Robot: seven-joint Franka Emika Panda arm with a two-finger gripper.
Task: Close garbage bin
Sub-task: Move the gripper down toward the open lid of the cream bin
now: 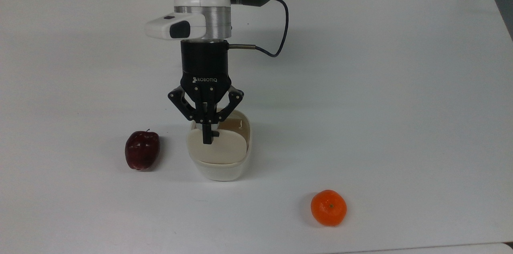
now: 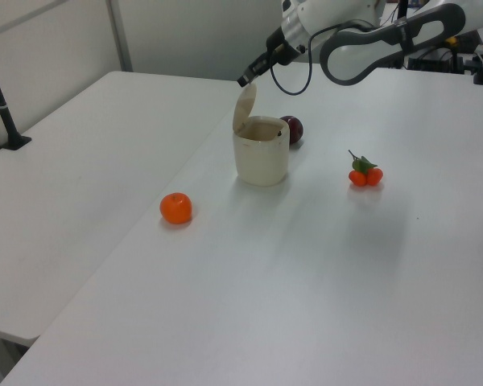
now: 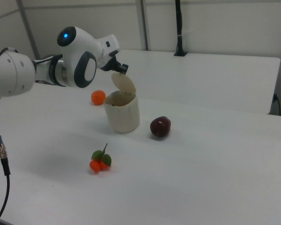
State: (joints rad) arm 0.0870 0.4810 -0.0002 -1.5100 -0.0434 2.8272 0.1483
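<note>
i hold the black two-finger gripper [image 1: 207,138], fingers pinched together and empty, at the raised beige lid [image 2: 244,107] of the cream-white plastic garbage bin [image 1: 218,166], beside the dark red apple [image 1: 142,150], for pushing it down.

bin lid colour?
Cream-beige, like the garbage bin body; the lid carries a small black button. Clearest in the top view.

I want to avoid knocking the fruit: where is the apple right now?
In the top view the apple sits on the table just off the garbage bin's left, apart from it.
</note>
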